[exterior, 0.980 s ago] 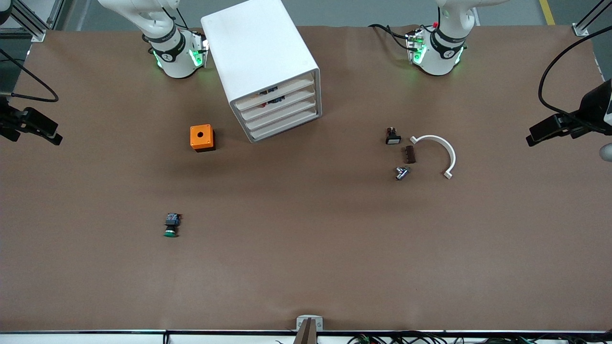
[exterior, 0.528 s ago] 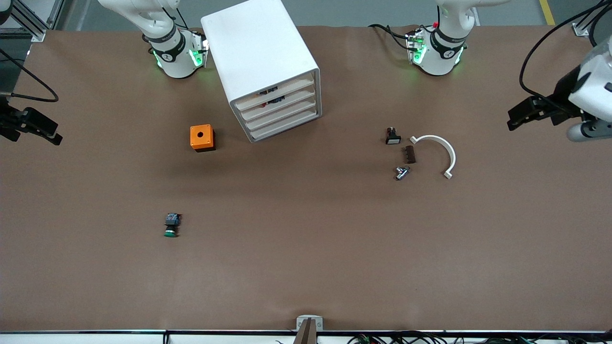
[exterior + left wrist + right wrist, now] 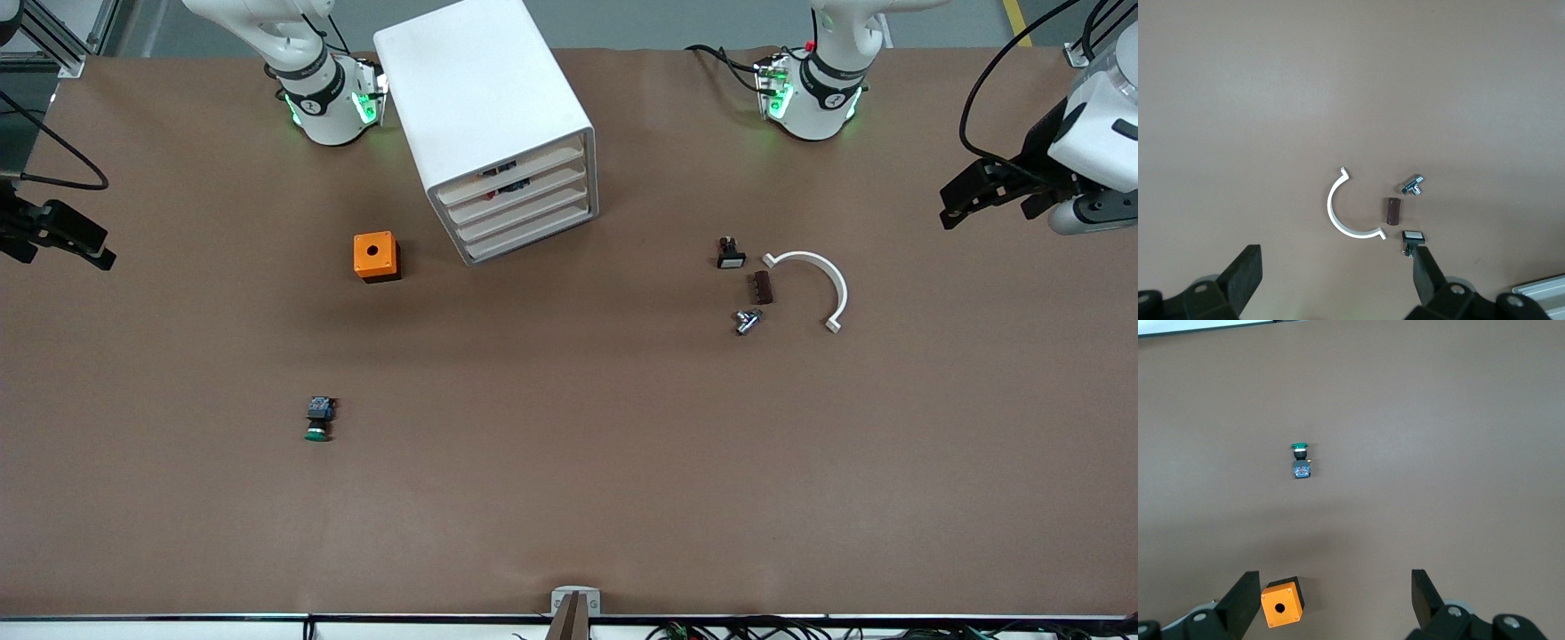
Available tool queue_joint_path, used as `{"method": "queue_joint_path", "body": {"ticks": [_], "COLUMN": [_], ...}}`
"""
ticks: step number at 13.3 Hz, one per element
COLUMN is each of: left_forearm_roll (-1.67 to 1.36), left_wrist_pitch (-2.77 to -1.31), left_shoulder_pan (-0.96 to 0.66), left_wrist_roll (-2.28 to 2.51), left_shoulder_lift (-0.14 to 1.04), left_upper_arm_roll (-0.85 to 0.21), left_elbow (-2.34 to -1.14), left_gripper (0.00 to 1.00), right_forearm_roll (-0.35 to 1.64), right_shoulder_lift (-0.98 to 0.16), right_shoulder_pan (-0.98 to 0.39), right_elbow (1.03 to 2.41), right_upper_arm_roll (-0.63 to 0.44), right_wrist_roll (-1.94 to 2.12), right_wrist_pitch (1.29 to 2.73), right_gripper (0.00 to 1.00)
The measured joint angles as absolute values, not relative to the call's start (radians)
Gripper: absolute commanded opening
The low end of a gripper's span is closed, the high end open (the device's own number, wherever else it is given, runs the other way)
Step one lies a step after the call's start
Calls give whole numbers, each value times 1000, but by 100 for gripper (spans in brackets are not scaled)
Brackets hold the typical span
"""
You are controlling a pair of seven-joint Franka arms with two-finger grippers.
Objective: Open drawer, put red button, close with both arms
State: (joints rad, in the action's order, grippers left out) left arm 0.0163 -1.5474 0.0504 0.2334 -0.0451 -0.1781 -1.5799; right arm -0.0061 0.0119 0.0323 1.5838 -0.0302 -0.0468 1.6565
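The white cabinet (image 3: 498, 133) stands between the arm bases, its four drawers (image 3: 520, 209) all pushed in. Small dark, red and blue bits (image 3: 504, 180) show in the gap at the upper drawers; I cannot tell what they are. No red button shows on the table. My left gripper (image 3: 965, 200) is open and empty, up over the left arm's end of the table; its fingers also show in the left wrist view (image 3: 1336, 270). My right gripper (image 3: 84, 244) is open and empty over the right arm's end; it also shows in the right wrist view (image 3: 1335, 597).
An orange box with a hole (image 3: 376, 257) (image 3: 1281, 602) sits beside the cabinet. A green-capped button (image 3: 317, 420) (image 3: 1299, 460) lies nearer the camera. A white-capped button (image 3: 730, 254) (image 3: 1412, 238), brown block (image 3: 762, 287), metal fitting (image 3: 747, 321) and white arc (image 3: 813, 284) (image 3: 1338, 213) lie together.
My left gripper has come in from the table's end and shifted toward the arm bases' side. The right arm has not moved.
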Motion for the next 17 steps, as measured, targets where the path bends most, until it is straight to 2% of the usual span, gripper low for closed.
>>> {"method": "queue_joint_path", "body": {"ticks": [17], "left_forearm_roll": [22], "left_wrist_pitch": [-1539], "left_shoulder_pan": [64], "left_wrist_roll": [233], "left_shoulder_lift": [-21], "left_upper_arm_roll": [-166], "left_elbow": [-1564], "left_gripper": [100], "right_forearm_roll": [-6], "right_shoulder_lift": [12], "right_shoulder_pan": [33], "right_elbow": [1584], "right_upper_arm_roll": [-30], "right_wrist_roll": [-47], "right_wrist_pitch": [1660], "right_gripper": [100]}}
